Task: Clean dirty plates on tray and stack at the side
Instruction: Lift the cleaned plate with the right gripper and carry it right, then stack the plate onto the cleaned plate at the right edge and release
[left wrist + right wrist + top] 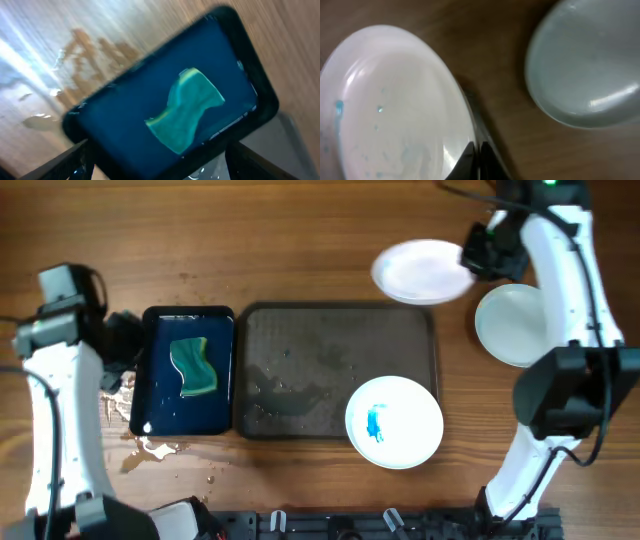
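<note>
My right gripper (478,252) is shut on the rim of a white plate (422,271), which hangs over the table just behind the dark grey tray (300,340). In the right wrist view the jaws (475,161) pinch that plate (395,100), which bears faint blue specks. A second plate (394,421) with a blue smear lies over the tray's front right corner. A third plate (508,325) rests on the table to the right, also in the right wrist view (590,65). My left gripper (122,345) hovers open at the small blue tray's left edge, nothing between its fingers (157,169).
A narrow dark-blue tray (160,405) with a green sponge (195,367) lies left of the grey tray; it fills the left wrist view, sponge (187,112) in the middle. Water puddles (150,448) spread on the wood by its front left corner.
</note>
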Controlling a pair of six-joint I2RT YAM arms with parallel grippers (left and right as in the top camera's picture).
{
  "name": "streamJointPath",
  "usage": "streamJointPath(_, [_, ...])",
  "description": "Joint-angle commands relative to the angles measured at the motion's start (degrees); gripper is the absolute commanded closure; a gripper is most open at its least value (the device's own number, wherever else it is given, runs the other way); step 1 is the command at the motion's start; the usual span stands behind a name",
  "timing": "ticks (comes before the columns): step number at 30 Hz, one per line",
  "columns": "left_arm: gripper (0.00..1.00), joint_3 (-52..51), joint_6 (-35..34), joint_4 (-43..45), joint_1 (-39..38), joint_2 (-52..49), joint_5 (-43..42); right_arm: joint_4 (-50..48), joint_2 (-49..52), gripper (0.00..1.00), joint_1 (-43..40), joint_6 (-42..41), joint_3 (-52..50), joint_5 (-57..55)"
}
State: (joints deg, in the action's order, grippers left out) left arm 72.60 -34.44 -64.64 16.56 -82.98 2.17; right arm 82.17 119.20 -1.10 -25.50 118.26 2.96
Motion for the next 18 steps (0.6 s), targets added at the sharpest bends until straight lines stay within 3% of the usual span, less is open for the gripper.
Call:
streamJointPath(1, [0.2,0.8,-0.4,2.1,-5.8,-3.8,-0.2,3.6,-1.6,0.95,-4.7,3.0,-2.2,-1.1])
streamJointPath(8, [0.17,0.8,-0.3,5.9,-14.0,-6.4,-0.2,4.4,-1.7,0.96,-15.2,3.5,-12.2,-3.7])
streamJointPath(18, [0.15,0.8,-0.3,6.3,-14.6,-6.4,-0.2,-1.6,-1.7,0.96,-26.3,4.3,-23.3,-3.6])
